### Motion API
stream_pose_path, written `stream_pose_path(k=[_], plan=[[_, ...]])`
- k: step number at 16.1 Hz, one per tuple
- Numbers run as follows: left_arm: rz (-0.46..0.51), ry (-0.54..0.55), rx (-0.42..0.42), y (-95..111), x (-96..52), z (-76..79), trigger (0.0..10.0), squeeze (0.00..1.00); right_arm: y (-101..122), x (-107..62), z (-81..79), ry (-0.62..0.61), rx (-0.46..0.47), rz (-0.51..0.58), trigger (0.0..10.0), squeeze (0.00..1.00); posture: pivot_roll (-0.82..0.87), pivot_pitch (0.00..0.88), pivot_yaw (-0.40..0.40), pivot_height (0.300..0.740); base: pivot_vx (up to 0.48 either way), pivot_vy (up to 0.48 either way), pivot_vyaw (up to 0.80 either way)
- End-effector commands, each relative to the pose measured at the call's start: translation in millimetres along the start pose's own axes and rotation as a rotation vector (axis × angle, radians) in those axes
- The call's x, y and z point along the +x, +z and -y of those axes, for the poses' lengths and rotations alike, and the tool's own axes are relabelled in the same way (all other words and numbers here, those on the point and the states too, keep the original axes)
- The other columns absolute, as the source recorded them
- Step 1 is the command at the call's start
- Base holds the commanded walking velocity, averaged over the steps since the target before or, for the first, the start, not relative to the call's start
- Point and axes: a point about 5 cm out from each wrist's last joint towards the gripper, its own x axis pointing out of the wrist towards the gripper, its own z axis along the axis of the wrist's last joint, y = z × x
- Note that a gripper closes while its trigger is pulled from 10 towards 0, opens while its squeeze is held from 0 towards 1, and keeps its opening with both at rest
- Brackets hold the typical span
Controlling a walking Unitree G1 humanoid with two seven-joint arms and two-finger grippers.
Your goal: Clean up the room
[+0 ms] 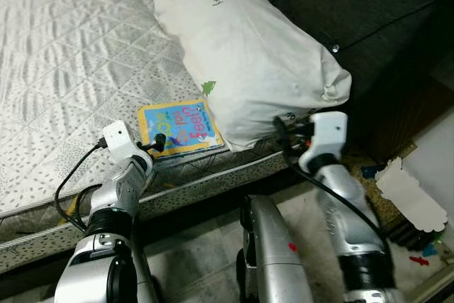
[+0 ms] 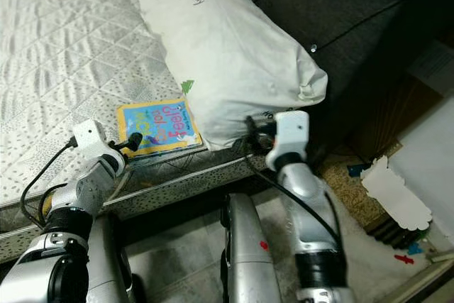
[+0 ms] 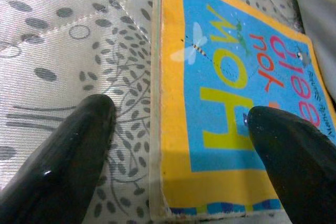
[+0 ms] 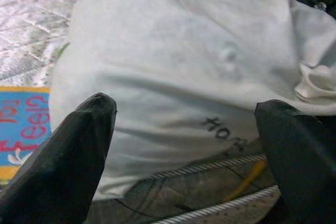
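A blue and yellow picture book (image 1: 179, 127) lies flat near the mattress's front edge, partly tucked under a big white pillow (image 1: 248, 54). My left gripper (image 3: 181, 129) is open and straddles the book's near left edge, one finger over the quilt and the other over the cover (image 3: 231, 77). My right gripper (image 4: 184, 124) is open too, hovering just in front of the pillow's (image 4: 184, 61) lower end at the bed's corner.
The grey quilted mattress (image 1: 64, 69) spreads to the left. A dark headboard (image 1: 355, 5) with seams and shiny buttons stands behind the pillow. On the floor at the right lie a white scalloped card (image 1: 411, 196), a woven mat and small coloured toys (image 1: 425, 253).
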Motion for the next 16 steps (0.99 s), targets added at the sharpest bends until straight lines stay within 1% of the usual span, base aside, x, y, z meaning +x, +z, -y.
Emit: stream_pose_path(k=[1,2,4,6,7,8,9,11,14,16], plan=[[-0.004,0.018,0.039,0,0.8,-5.2,10.0,1.00,0,1.2,1.6,-0.016,-0.005,0.005,10.0,0.00,-0.13,0.027,-0.056,0.495,0.000,0.000,0.00],[0.011,0.030,0.055,3,1.6,-8.6,10.0,1.00,1,1.2,1.1,-0.016,-0.004,0.006,10.0,0.00,-0.13,0.026,-0.054,0.495,0.000,0.000,0.00],[0.009,0.034,0.074,5,2.5,-9.0,10.0,1.00,0,1.3,3.8,-0.024,-0.006,0.010,10.0,0.00,-0.14,0.024,-0.052,0.495,0.000,0.000,0.00],[-0.003,0.027,0.089,4,3.3,-6.1,10.0,1.00,0,1.5,4.8,-0.027,-0.007,0.014,10.0,0.00,-0.14,0.024,-0.051,0.495,0.000,0.000,0.00],[-0.016,0.012,0.097,2,4.0,-1.6,10.0,0.71,0,2.2,5.5,-0.030,-0.009,0.018,10.0,0.00,-0.15,0.019,-0.048,0.495,0.000,0.000,0.00],[-0.022,0.001,0.105,0,4.7,1.8,10.0,0.71,1,2.5,6.0,-0.032,-0.010,0.020,10.0,0.00,-0.15,0.019,-0.048,0.495,0.000,0.000,0.00],[-0.039,-0.031,0.125,-7,5.6,12.0,10.0,0.00,1,3.0,6.4,-0.035,-0.011,0.024,10.0,0.00,-0.15,0.018,-0.048,0.495,0.000,0.000,0.00],[-0.063,-0.052,0.144,-16,5.6,19.4,10.0,0.00,2,4.1,5.3,-0.032,-0.012,0.028,10.0,0.00,-0.15,0.017,-0.050,0.495,0.000,0.000,0.00],[-0.084,-0.064,0.159,-23,5.1,22.3,10.0,0.00,2,4.8,4.8,-0.030,-0.012,0.031,10.0,0.00,-0.15,0.016,-0.051,0.495,0.000,0.000,0.00],[-0.103,-0.091,0.176,-28,4.7,26.4,10.0,0.00,2,5.7,4.7,-0.029,-0.012,0.032,10.0,0.00,-0.15,0.016,-0.051,0.495,0.000,0.000,0.00]])
